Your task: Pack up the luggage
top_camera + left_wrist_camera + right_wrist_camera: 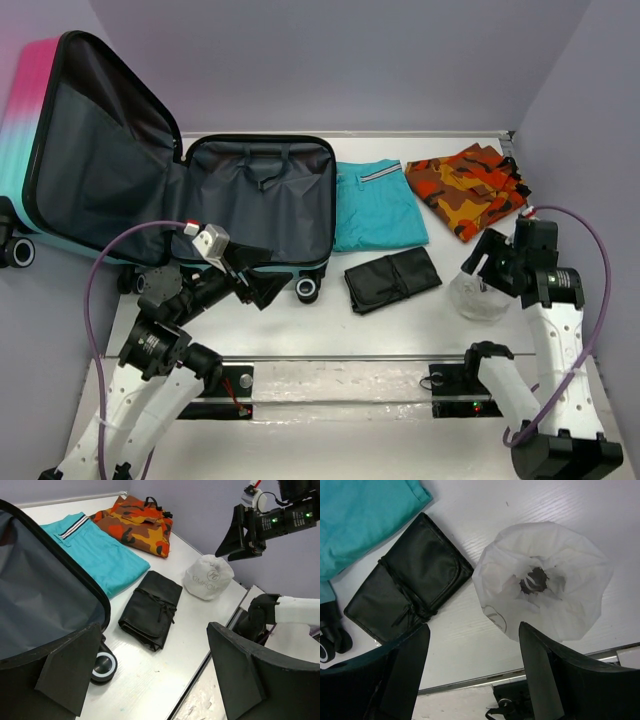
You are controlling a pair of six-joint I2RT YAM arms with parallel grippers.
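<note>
The luggage (262, 200) lies open at the back left, its pink-to-teal lid (35, 140) raised and the dark grey lining bare. Right of it lie folded teal shorts (375, 205), an orange camouflage garment (465, 187), a black rolled pouch (393, 278) and a white drawstring bag (476, 294). My left gripper (258, 276) is open and empty at the suitcase's near edge, by a wheel (104, 665). My right gripper (484, 262) is open and empty just above the white bag (545, 580). The pouch also shows in the left wrist view (152, 609) and the right wrist view (410, 587).
A metal rail (340, 357) crosses the table near the arm bases. Purple walls close in the back and both sides. The suitcase's wheels (308, 290) stick out from its near edge.
</note>
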